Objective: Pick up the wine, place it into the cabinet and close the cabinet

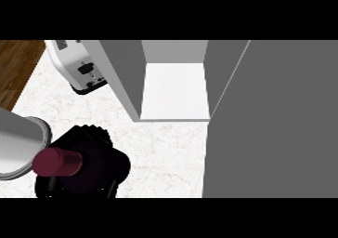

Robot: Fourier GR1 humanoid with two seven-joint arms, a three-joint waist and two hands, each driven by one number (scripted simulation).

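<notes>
Fingers of the robot's black left hand curl around the dark bottle of wine, whose round maroon cap shows at the hand's near-left edge while the body of the bottle stays hidden beneath the hand. Just to the left, a grey round-ended object stands at the lower-left edge of the head view, on the white marbled counter top. Beyond it, at upper left, a strip of brown wooden surface borders the counter. Next to that, a white toaster with black base and controls stands near the back, close beside the open cabinet. At centre, the white cabinet stands open, its pale shelf floor bare between a grey left wall and a grey right wall. The wine sits well short of that opening, in front of it and to its left. To the right, the cabinet's large grey door swings out toward the viewer, filling the right side of the view. The right hand does not appear.
</notes>
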